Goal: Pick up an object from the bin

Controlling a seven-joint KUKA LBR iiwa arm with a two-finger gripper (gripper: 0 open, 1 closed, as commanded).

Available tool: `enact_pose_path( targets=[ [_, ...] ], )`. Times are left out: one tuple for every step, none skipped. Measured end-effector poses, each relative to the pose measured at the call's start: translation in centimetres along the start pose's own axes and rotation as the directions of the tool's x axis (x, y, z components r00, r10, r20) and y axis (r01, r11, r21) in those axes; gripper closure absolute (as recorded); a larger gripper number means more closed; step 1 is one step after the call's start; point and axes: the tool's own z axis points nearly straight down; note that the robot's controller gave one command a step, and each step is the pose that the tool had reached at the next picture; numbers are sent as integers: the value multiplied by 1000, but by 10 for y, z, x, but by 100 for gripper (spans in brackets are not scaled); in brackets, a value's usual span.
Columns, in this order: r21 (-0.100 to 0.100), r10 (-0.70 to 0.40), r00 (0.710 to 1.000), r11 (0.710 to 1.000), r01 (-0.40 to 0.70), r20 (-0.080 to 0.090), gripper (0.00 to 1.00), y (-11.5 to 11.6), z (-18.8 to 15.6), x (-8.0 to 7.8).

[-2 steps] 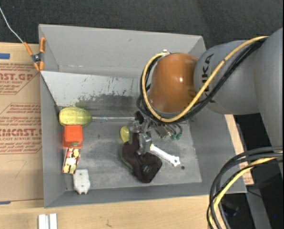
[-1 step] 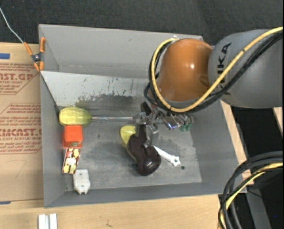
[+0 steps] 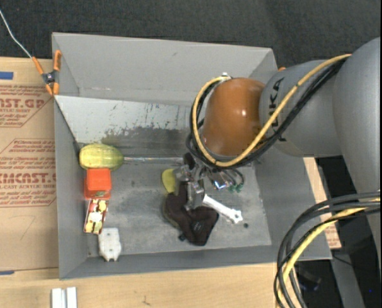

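Observation:
My gripper hangs low in the middle of the bin, below the arm's orange dome. Directly under and in front of it lies a dark brown crumpled soft thing, whose upper edge the gripper's tip meets or overlaps. A small yellow thing lies just left of the gripper, partly hidden by it. A white flat handle-shaped piece sticks out to the lower right, beside the dark thing.
Along the bin's left side lie a yellow-green oval thing, an orange block, a small red and yellow box and a white lump. The arm and its cables cover the bin's right part.

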Motion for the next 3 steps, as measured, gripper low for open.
enact_pose_path(
  targets=[
    [-1,56,998,998,-56,0,100,22,-11,-10],
    [-1,56,998,998,-56,0,100,22,-11,-10],
    [-1,-212,977,977,212,1,100,28,0,45]
  ],
)
